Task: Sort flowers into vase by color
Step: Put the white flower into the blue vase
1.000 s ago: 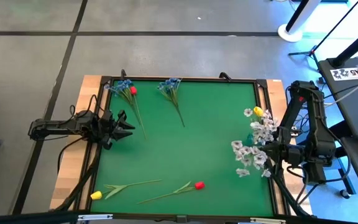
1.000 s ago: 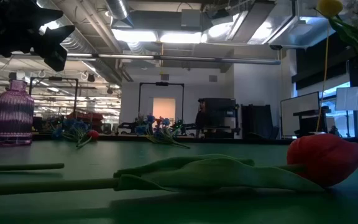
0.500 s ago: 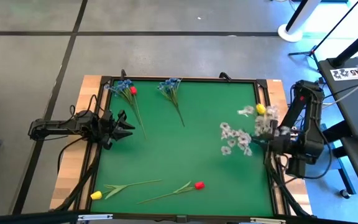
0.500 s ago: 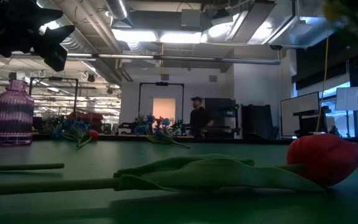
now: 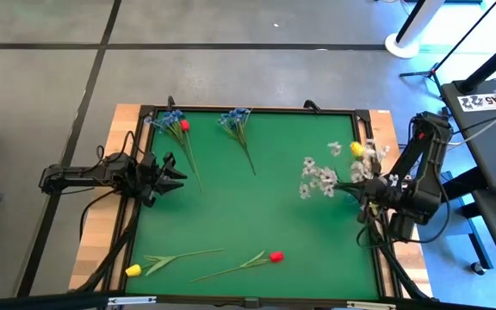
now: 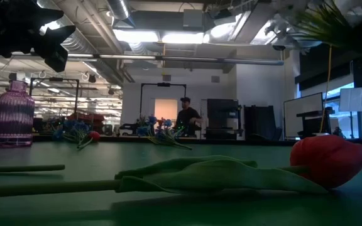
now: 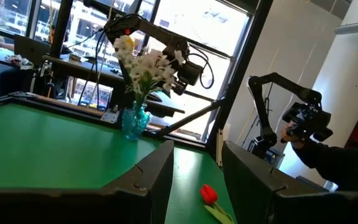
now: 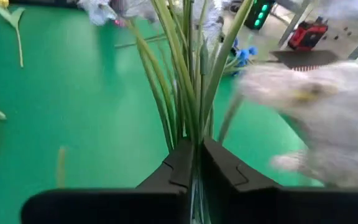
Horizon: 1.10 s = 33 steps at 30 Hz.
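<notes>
My right gripper [image 5: 362,190] is over the table's right side, shut on a white-blossom sprig [image 5: 319,178] whose blossoms point toward the table's left. A blue glass vase [image 7: 133,121] at the right edge holds white blossoms and a yellow bud [image 5: 356,149]. My left gripper [image 5: 169,175] waits open at the left edge. Two blue-blossom sprigs [image 5: 172,122] [image 5: 235,120] and a red bud [image 5: 184,125] lie at the far edge. A yellow tulip [image 5: 133,269] and a red tulip [image 5: 275,256] lie flat near the near edge. My right gripper pinches the white sprig's bundle of thin green stalks [image 8: 190,134] between its two fingers [image 8: 221,163], low on the stalks. The stalks fan out ahead of the fingers. The sprig is lifted clear of the table, lying roughly level with its blossoms [image 5: 310,176] toward the table's left.
A purple ribbed vase [image 6: 12,114] stands at the far left of the table. The green mat [image 5: 257,215] has a raised dark frame. The red tulip's leaf [image 6: 193,172] lies across the near mat. A person [image 6: 186,119] stands in the room beyond.
My right gripper has swung the white sprig from the right edge toward the table's left and far side, turning so the blossoms now point at the table's middle. A person in the background has walked leftward.
</notes>
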Each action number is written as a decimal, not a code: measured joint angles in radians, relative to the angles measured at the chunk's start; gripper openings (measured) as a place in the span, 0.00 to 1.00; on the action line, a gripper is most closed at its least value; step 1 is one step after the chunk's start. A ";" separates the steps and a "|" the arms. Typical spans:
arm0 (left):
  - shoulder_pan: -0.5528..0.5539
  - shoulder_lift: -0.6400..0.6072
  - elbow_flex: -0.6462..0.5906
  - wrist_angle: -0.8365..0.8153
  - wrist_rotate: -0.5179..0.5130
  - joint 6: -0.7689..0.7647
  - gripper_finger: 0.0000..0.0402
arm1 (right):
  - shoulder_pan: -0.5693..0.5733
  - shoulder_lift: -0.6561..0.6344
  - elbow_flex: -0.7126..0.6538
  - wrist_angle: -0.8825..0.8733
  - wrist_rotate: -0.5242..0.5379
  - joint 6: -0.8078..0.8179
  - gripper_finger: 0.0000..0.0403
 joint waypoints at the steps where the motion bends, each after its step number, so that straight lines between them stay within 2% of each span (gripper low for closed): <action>1: 0.000 0.000 0.000 0.000 0.000 0.000 0.33 | 0.000 0.000 0.009 -0.008 -0.014 0.000 0.09; 6: 0.000 0.000 0.000 0.000 0.000 0.000 0.33 | 0.000 0.000 0.056 -0.080 -0.134 0.000 0.16; 12: 0.000 0.000 0.000 0.000 0.000 0.000 0.33 | 0.000 -0.005 0.081 -0.081 -0.280 -0.019 0.23; 24: 0.000 0.000 0.000 0.000 0.000 0.000 0.33 | 0.001 -0.008 0.165 -0.081 -0.437 -0.085 0.37; 33: 0.000 0.000 0.000 0.000 0.000 0.000 0.33 | 0.001 -0.050 0.268 -0.080 -0.409 -0.147 0.46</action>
